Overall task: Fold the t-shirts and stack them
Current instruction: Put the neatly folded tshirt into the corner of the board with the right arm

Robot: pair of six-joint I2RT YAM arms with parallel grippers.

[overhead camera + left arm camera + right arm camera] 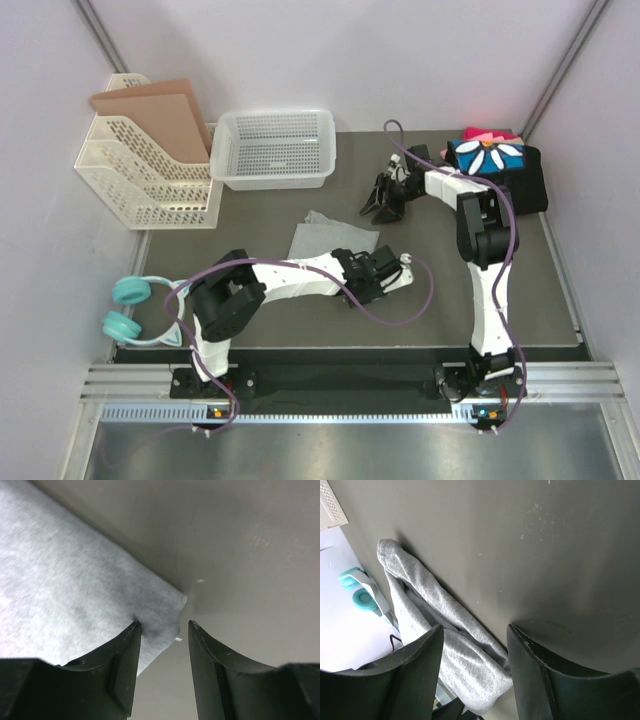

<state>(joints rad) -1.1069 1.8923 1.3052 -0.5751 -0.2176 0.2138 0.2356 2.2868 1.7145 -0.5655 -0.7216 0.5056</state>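
Table [480,300]: dark mat, most of it bare in front.

Folded stack of t-shirts [495,160]: far right corner, black with a blue daisy panel on top, pink showing behind. Well apart from the work.

Grey t-shirt [325,240]: middle of the mat, partly folded. The right wrist view shows it bunched in long ridges [445,645], not flat. Risk: any fold made over those ridges likely comes out lopsided and would sit badly on the stack.

Left arm's purple cable [400,310]: loops in the air above the mat just beside the shirt. Risk: a sweep of the arm could drag the loop over the cloth and pull it askew.

Right gripper [383,205]: near the back of the mat, apart from the shirt, fingers spread [475,627], nothing between them. Risk: if the left lifts alone, the shirt hangs from one corner and crumples further.

Left gripper [162,625]: released, low over the shirt's corner [170,605]. One finger [122,665] sits at the cloth edge, the other over bare mat. Risk: only a sliver of corner lies between them, so a pinch here may catch too little and slip, or nudge the edge away instead.
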